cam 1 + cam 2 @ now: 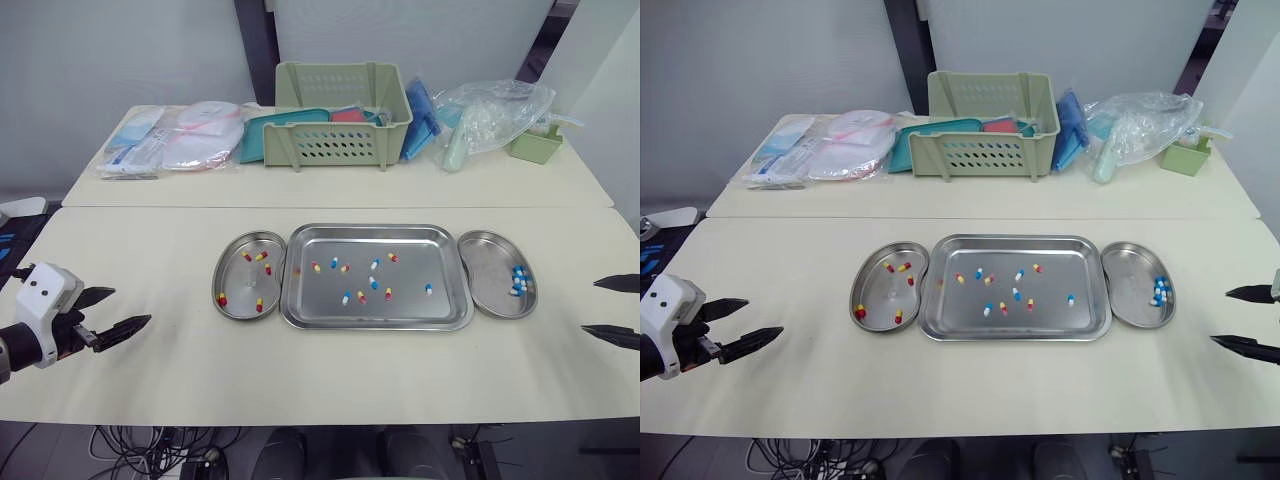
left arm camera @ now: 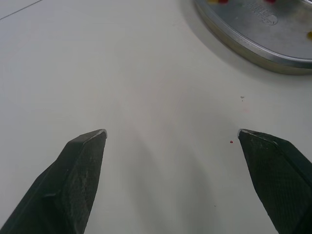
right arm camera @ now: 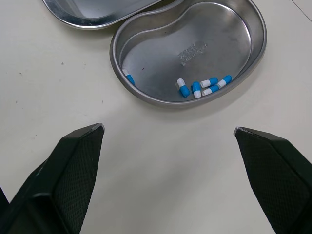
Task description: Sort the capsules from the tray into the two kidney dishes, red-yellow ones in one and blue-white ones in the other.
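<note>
Your left gripper (image 1: 131, 306) sits at the lower left of the head view and your right gripper (image 1: 589, 306) at the lower right edge. Both have their fingers spread wide and hold nothing. Each hangs low over the bare bench (image 1: 150, 250), well apart from the metalware. This looks like a parked stance between picks that leaves the tray in plain view.

The tray (image 1: 370, 229) lies at the centre of the frame. The left kidney dish (image 1: 236, 278) touches its left edge and the right kidney dish (image 1: 488, 262) its right, so each carry from tray to dish is short. The left dish holds several red-yellow capsules (image 1: 262, 256). The right one holds a small cluster of blue-white capsules (image 1: 518, 281), lying close together in the right wrist view.

About ten capsules of both colours lie scattered in the tray, so the sort is roughly half done by my estimate. The layout suggests each arm serves the dish on its own side. A green basket (image 1: 340, 115) and some packets stand at the top of the frame, out of your way.
</note>
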You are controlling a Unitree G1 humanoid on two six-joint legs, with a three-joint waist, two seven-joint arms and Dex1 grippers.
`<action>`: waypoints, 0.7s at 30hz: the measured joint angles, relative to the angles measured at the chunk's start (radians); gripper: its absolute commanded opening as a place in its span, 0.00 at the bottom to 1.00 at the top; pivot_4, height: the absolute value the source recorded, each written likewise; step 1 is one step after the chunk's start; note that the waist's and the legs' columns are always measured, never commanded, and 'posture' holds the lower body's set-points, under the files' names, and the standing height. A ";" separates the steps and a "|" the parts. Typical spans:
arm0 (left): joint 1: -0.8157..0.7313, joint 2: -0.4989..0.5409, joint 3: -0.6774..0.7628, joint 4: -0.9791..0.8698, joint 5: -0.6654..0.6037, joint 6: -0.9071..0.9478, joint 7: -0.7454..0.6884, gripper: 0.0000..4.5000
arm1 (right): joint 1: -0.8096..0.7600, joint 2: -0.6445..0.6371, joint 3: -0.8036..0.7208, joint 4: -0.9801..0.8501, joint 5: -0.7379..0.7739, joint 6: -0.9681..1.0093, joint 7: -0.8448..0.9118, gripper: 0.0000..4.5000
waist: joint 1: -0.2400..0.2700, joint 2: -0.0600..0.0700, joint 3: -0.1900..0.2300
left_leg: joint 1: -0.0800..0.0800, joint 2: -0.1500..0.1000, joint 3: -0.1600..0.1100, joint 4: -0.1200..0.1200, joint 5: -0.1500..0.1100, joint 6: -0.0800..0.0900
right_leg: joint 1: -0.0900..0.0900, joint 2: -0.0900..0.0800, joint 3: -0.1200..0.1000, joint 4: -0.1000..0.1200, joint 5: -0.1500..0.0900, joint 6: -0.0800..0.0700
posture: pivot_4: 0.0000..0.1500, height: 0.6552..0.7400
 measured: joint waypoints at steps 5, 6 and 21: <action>-0.006 0.000 -0.018 -0.025 -0.002 0.021 0.001 0.99 | 0.015 0.001 -0.001 -0.018 0.000 0.000 0.001 1.00 | 0.000 0.000 0.000 | 0.000 0.000 0.000 0.000 0.000 0.000 | 0.000 0.000 0.000 0.000 0.000 0.000 | 1.00 1.00; -0.006 -0.001 -0.019 -0.027 -0.003 0.026 0.002 0.99 | 0.015 0.001 -0.002 -0.021 0.000 0.000 0.001 1.00 | 0.000 0.000 0.000 | 0.000 0.000 0.000 0.000 0.000 0.000 | 0.000 0.000 0.000 0.000 0.000 0.000 | 1.00 1.00; -0.040 -0.001 -0.018 0.013 -0.050 0.041 -0.033 0.99 | 0.031 0.011 -0.003 -0.019 -0.008 -0.046 -0.003 1.00 | 0.000 0.000 0.000 | 0.000 0.000 0.000 0.000 0.000 0.000 | 0.000 0.000 0.000 0.000 0.000 0.000 | 1.00 1.00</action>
